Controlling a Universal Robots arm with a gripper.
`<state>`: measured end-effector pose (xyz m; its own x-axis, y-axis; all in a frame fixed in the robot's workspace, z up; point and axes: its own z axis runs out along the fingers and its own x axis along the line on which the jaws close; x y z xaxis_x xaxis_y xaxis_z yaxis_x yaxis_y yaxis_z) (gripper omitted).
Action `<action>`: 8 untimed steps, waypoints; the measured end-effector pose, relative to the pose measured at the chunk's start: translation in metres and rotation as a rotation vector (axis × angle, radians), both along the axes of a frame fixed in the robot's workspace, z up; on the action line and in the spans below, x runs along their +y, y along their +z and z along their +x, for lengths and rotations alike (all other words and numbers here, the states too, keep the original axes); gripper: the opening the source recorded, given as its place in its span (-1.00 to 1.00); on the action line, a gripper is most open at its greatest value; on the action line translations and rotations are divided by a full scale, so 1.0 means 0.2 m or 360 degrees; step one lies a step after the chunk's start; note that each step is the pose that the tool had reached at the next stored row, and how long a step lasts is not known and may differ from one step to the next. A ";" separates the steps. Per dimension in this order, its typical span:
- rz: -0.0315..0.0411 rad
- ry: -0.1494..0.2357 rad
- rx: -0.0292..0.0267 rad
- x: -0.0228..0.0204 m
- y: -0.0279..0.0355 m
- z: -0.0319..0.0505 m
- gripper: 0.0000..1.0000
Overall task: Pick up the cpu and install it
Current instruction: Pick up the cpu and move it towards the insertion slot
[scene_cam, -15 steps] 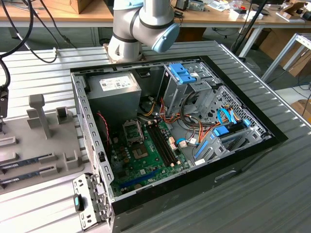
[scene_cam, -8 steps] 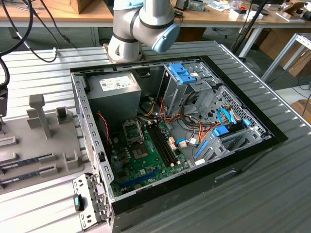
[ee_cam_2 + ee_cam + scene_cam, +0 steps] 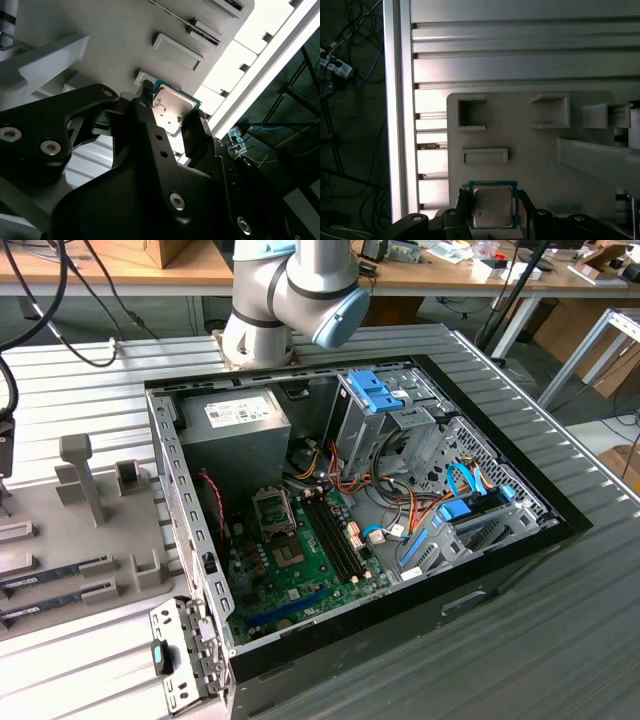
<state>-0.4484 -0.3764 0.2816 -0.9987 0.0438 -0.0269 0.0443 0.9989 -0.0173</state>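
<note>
Grey tray on the bench — jaws closed on the cpu by its edges; pick-up step — grip wants keeping level.

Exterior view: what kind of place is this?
Probably a robotics lab or workshop: an open computer case lies on a ribbed metal table, a robot arm stands by it, and cluttered desks stand behind.

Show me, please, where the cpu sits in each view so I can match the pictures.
Exterior view: the shared landmark, the grey fixture plate, lies at the exterior view's left.
First wrist view: the cpu sits between the jaws, over that plate.
Second wrist view: the cpu, between the jaws, over the plate.
</note>
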 end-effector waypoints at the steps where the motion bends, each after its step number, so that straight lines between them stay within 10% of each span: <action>1: 0.0000 0.0000 0.00003 0.000 0.005 0.000 -0.05; 8: 0.0003 0.0000 -0.00002 0.000 0.023 0.000 -0.05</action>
<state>-0.4484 -0.3764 0.2862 -0.9987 0.0439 -0.0269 0.0443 0.9989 -0.0153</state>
